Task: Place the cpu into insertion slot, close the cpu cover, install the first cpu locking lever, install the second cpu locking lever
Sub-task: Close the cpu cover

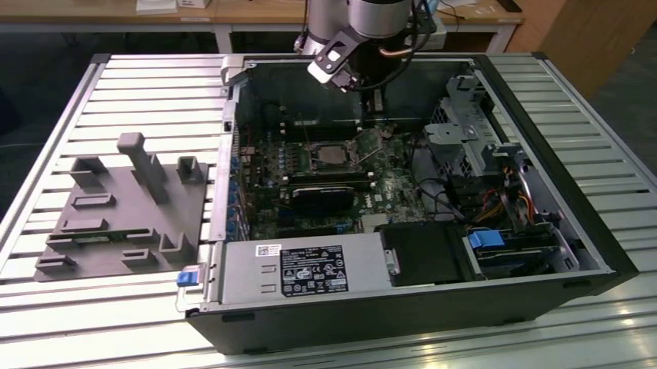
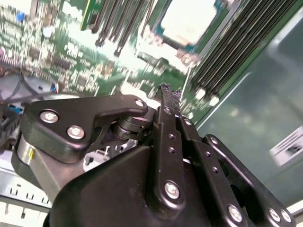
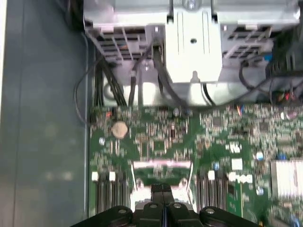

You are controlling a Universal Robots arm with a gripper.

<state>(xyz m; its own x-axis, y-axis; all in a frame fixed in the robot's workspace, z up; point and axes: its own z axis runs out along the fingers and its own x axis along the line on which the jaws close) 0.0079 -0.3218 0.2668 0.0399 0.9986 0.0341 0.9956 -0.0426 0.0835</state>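
Observation:
Inside the open computer case, the cpu [image 1: 331,156] lies in the insertion slot [image 1: 308,157] on the green motherboard [image 1: 395,184], silver-grey top up. The cpu cover [image 1: 331,143] stands open, raised at the exterior view's right side of the slot; I cannot tell how the locking levers stand. My gripper [image 1: 378,117] hangs inside the case toward the exterior view's right of the slot, above the board and apart from the cpu. In both wrist views the black fingers [image 2: 166,101] [image 3: 163,190] are pressed together, shut, with nothing between them. The cpu [image 2: 189,19] shows as a bright square beyond the fingertips in the second wrist view.
A black module [image 1: 320,198] sits on the board just in front of the slot. The metal drive cage [image 1: 472,131] and cables stand at the exterior view's right, the power supply [image 1: 298,269] at the front. A grey parts fixture [image 1: 123,207] lies on the table left of the case.

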